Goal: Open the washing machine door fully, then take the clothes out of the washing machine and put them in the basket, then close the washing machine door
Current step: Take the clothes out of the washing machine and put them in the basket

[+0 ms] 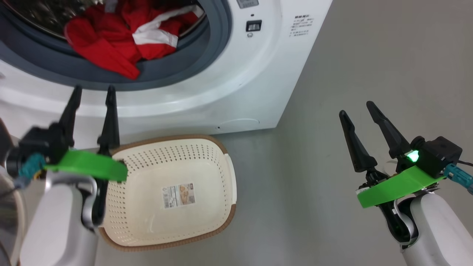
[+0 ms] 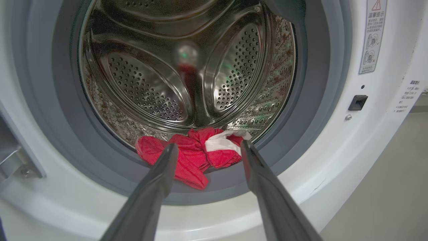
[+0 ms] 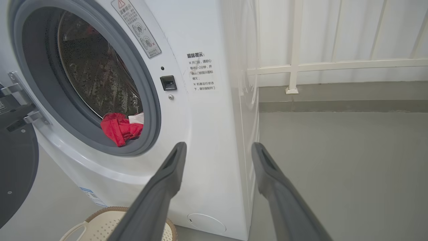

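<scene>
Black and tapered, the two fingers of the left gripper (image 1: 94,90) stood wide apart at the lower left of the head view. They held nothing, and their tips lay over the white front of the washing machine (image 1: 236,92). At the lower right, the right gripper (image 1: 355,109) was likewise spread and empty above the grey floor (image 1: 325,192). Between the arms, nearer the left one, the basket (image 1: 170,138) sat on the floor just in front of the machine, with a paper label (image 1: 179,195) on its bottom. Beyond it, in the upper left of the frame, the clothes (image 1: 111,44) lay heaped at the mouth of the drum, one red fold draped out over the grey gasket (image 1: 177,70). In the left wrist view the spread fingers framed that red heap, with the perforated steel drum (image 2: 150,83) behind it. At the left edge of the right wrist view the washing machine door (image 3: 15,174) stood open on its hinge.
</scene>
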Controlling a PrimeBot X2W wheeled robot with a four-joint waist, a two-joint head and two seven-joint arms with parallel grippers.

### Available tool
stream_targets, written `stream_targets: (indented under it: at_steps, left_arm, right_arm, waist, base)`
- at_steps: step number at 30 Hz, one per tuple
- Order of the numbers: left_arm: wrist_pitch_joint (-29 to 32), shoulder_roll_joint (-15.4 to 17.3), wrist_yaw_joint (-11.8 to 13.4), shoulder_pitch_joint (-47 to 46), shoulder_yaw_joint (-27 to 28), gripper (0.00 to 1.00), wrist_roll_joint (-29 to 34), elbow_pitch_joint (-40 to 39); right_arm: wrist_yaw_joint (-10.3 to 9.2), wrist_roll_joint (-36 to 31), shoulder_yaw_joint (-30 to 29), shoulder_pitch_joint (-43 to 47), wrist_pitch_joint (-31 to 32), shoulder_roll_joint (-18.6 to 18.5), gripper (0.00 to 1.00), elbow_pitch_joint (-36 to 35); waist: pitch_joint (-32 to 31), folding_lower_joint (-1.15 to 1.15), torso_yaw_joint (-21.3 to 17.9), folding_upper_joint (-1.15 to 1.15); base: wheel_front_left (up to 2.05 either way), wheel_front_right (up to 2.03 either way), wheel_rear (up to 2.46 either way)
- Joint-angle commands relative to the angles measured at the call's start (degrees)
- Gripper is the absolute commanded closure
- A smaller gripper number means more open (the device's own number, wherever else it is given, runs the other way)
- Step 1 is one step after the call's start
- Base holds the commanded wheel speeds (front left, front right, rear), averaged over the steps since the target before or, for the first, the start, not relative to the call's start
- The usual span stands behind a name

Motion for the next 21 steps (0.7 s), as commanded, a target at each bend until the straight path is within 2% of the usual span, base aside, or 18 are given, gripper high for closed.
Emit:
stream_targets:
  at_steps: [1,12,21]
  left_arm:
    - [0.17,1.77,-0.28,-2.68,1.6,0.0,-0.08,-0.64]
    - [3.4,0.89,-2.19,-19.33,1.4,0.0,-3.73,12.8]
    - [4.84,1.21,-2.46,-32.95,-0.07,0.0,-2.95,23.75]
  right_arm:
    - [0.09,-0.05,0.92,-0.48,-0.67,0.05,0.0,-1.43]
    - [0.09,-0.05,1.99,-2.95,-0.67,0.28,0.0,-1.89]
    - [0.09,0.01,2.15,-5.47,-0.67,1.32,0.0,-2.49]
  waist:
    - [1.43,0.0,-0.45,0.0]
    - [6.59,0.0,-1.41,0.0]
    - [12.02,0.0,-4.1,0.0]
  base:
    - [0.0,0.0,0.0]
    - [0.0,0.0,0.0]
    - [0.0,0.0,0.0]
